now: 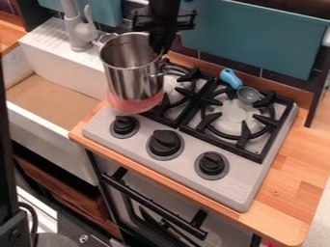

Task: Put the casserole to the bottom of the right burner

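Above the left side of the stove [241,185], the metal pot [129,75] is held by the gripper [159,44], jaws closed on the rim nearest the left burner [187,90]. The sink [48,149] is set beside the stove. A blue-handled ladle [230,78] is laid over the right burner's [243,134] back edge.

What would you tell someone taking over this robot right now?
Pincer: at the rim of the metal pot; grip unclear.
Pot: upright, by the left burner's left side; lifted or resting, I can't tell.
Done: pot not yet at the right burner.
Left: set it at that burner's bottom, probably minding the blue-handled scoop.
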Controlling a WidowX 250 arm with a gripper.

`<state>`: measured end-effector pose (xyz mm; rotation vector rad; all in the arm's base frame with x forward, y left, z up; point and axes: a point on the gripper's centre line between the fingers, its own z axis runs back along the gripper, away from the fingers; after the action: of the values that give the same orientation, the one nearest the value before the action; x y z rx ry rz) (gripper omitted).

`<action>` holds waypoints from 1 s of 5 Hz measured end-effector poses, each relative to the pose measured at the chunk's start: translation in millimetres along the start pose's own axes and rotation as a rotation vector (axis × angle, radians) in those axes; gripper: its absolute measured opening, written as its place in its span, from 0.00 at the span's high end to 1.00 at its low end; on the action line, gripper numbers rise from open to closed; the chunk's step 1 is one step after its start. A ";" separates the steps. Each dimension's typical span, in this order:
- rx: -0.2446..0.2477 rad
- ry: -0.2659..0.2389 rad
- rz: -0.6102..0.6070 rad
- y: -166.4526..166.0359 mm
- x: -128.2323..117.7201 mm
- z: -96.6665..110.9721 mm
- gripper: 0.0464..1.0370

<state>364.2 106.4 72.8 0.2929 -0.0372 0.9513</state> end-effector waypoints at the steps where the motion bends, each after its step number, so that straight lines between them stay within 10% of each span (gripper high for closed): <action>1: -0.053 0.049 -0.026 -10.6 -19.8 22.0 0.99; 2: -0.138 0.041 -0.074 -29.7 -37.4 37.2 0.99; 5: -0.088 0.069 -0.112 -56.0 -120.9 20.0 0.99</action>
<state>340.8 -25.7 59.9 0.1787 0.0004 0.8454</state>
